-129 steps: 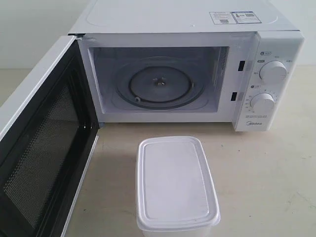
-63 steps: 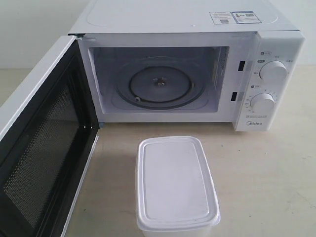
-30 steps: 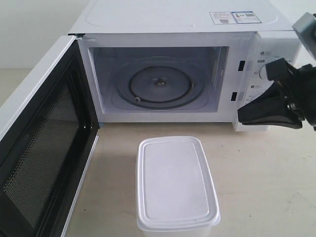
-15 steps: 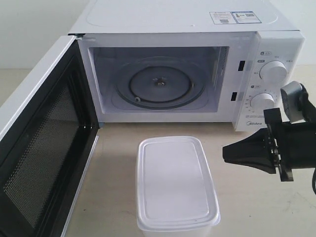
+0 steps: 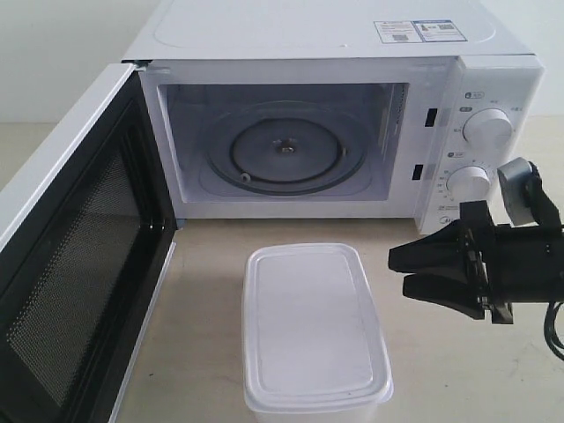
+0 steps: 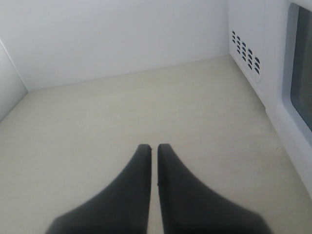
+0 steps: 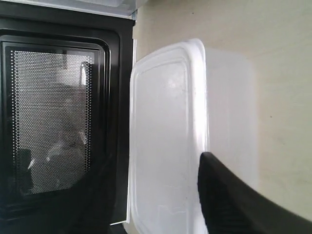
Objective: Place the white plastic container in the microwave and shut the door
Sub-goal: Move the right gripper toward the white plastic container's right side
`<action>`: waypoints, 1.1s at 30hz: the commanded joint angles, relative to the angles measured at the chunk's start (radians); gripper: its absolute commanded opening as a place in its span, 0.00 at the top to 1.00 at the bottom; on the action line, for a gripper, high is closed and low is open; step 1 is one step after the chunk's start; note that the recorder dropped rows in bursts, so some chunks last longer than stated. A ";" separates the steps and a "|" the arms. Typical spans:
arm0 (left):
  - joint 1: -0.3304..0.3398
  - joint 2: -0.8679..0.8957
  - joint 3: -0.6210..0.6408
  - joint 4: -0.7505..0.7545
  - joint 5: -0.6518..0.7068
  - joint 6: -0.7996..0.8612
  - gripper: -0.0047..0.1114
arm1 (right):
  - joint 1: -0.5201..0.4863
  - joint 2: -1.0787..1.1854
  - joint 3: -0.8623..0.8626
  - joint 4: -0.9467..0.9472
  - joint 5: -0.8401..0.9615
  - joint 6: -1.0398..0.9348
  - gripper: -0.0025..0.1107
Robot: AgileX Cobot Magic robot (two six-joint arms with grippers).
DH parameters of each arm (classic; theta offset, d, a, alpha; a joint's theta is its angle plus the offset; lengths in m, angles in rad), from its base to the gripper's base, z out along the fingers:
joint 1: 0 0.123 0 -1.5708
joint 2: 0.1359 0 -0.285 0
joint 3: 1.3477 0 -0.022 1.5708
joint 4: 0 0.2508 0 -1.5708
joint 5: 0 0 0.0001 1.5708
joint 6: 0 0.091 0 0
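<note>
The white plastic container (image 5: 313, 326) stands lidded on the table in front of the microwave (image 5: 326, 35). The microwave is empty, with its glass turntable (image 5: 284, 152) bare. The door (image 5: 79, 264) is swung wide open to the left, black mesh face inward. My right gripper (image 5: 398, 271) hovers just right of the container, apart from it, its two fingers slightly parted and empty. The right wrist view shows the container (image 7: 165, 136), the door's mesh (image 7: 48, 122) and two black fingers (image 7: 224, 200). My left gripper (image 6: 153, 146) is shut on nothing over bare table, out of the exterior view.
Two round dials (image 5: 487, 128) (image 5: 468, 182) sit on the microwave's right panel, just behind my right arm. In the left wrist view the microwave's vented side (image 6: 246, 48) and the door's outer face (image 6: 292, 107) stand to one side, with a white wall beyond.
My right gripper came in from the right, dropped from in front of the dials to the container's right side, and its fingers have parted. Container, door and microwave have not moved.
</note>
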 commanded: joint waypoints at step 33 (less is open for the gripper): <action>0.003 0.004 0.004 -0.001 -0.007 -0.010 0.92 | 0.178 0.159 -0.009 0.100 -0.086 -0.151 0.59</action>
